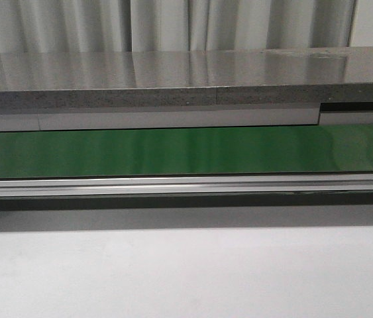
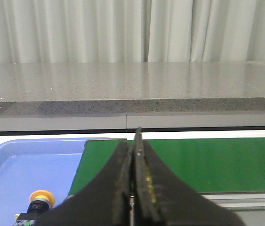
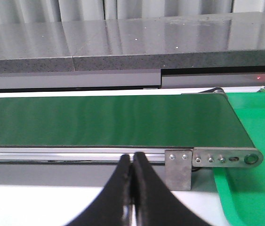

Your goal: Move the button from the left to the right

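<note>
The button (image 2: pixel 39 202), with a round yellow head on a dark body, lies in the blue tray (image 2: pixel 10 165) beside the end of the green conveyor belt (image 2: pixel 207 165); it shows only in the left wrist view. My left gripper (image 2: pixel 133 143) is shut and empty, off to one side of the button and apart from it. My right gripper (image 3: pixel 132 157) is shut and empty in front of the belt's (image 3: pixel 104 125) metal side rail. Neither gripper nor the button shows in the front view.
A green tray (image 3: pixel 254 188) lies past the belt's other end, beside a metal bracket (image 3: pixel 179 167). A grey stone shelf (image 1: pixel 173 83) runs behind the belt (image 1: pixel 173 151). A white tabletop (image 1: pixel 173 271) lies in front of the rail.
</note>
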Motion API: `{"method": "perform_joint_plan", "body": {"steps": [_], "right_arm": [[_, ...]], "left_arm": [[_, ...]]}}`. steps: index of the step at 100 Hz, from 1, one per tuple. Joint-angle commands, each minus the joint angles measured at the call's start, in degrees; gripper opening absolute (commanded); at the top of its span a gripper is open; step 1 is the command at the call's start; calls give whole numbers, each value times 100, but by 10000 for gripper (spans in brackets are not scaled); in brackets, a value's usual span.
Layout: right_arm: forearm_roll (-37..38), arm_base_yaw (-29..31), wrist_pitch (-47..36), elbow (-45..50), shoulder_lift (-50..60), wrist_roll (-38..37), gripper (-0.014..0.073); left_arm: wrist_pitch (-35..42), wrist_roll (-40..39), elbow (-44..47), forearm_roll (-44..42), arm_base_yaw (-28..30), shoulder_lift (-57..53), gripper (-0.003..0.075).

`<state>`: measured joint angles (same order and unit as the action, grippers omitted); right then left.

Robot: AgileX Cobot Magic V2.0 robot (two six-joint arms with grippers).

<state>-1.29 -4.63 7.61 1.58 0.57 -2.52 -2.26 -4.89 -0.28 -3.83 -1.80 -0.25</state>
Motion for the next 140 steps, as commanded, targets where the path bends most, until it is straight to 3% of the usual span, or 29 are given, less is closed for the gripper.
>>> {"method": "perform_joint_plan", "body": {"steps": [1, 53, 76, 112, 140], "right_arm": [[6, -8, -483, -85, 111, 26, -67], [6, -8, -483, -85, 111, 26, -67], [6, -8, -483, -85, 111, 26, -67], [6, -8, -483, -85, 111, 26, -67], [6, -8, -483, -85, 111, 26, -67]], "left_arm": [[442, -51, 338, -1, -35, -176, -20], [413, -51, 134, -24, -35, -159, -20], [-525, -51, -859, 117, -35, 533, -20], [-3498, -51, -3227, 102, -35, 2663, -20], [-3661, -51, -3670, 497, -35, 3328, -20]]}}
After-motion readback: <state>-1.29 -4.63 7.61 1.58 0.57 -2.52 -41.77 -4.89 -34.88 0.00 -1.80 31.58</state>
